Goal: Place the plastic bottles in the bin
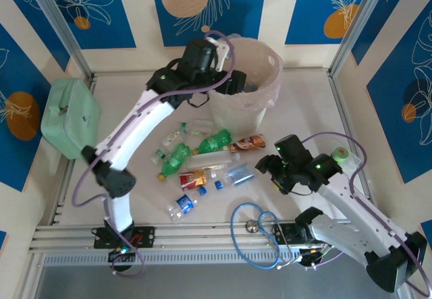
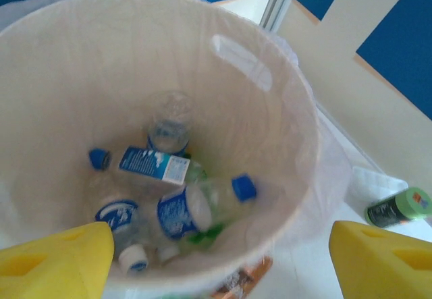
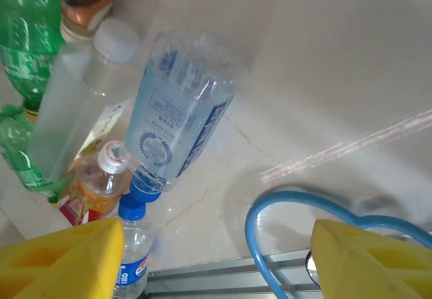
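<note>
Several plastic bottles [image 2: 196, 208] lie in the bin [image 2: 101, 76], upper centre of the top view; roughly ten wait on the table [image 1: 310, 110] mid-frame. Left hand [image 2: 219, 262] over the bin and right hand [image 3: 216, 258] over the clutter both stand apart, empty.

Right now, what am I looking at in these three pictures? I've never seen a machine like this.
Two robot arms are bolted to a table. One picture looks down from above; the other two come from cameras on each wrist, the yellow shapes being their fingers. The left gripper hangs open and empty over the bin, which has bottles inside. The right gripper is open beside the bottles lying on the table, holding nothing.
</note>
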You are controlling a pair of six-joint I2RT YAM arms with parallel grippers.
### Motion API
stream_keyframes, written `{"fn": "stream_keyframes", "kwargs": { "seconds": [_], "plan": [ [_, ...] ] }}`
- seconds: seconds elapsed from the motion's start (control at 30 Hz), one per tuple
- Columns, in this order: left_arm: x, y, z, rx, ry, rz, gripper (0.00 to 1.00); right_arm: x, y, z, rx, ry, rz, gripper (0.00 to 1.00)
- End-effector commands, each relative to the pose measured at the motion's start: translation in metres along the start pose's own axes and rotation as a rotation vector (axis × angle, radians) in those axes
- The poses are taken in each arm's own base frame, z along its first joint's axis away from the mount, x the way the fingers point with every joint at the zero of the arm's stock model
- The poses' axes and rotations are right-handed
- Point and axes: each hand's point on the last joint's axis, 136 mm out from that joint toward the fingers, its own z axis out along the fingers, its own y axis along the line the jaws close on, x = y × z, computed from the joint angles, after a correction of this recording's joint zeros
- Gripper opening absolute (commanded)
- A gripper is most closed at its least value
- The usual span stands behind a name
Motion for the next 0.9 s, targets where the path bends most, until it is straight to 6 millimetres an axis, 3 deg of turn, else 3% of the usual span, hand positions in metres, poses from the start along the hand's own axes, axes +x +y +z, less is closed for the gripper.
{"fn": "stream_keyframes", "kwargs": {
  "seconds": [0.0, 0.23, 0.43, 0.67, 0.87],
  "plan": [
    [0.003, 0.009, -0.047, -0.014, -0.077, -0.020, 0.83, 0.003, 0.007, 0.015, 0.029, -0.013, 0.037, 0.74],
    [0.109, 0.039, -0.093, -0.073, 0.056, -0.070, 0.86, 0.006, 0.026, 0.033, 0.085, 0.006, 0.021, 0.77],
    [0.185, 0.063, -0.110, -0.139, 0.188, -0.110, 0.88, 0.005, 0.037, 0.055, 0.145, 0.030, 0.050, 0.78],
    [0.240, 0.070, -0.108, -0.142, 0.318, -0.140, 0.89, 0.001, 0.043, 0.079, 0.192, 0.045, 0.070, 0.78],
    [0.268, 0.072, -0.103, -0.142, 0.390, -0.160, 0.89, 0.001, 0.036, 0.099, 0.214, 0.087, 0.109, 0.77]
  ]
}}
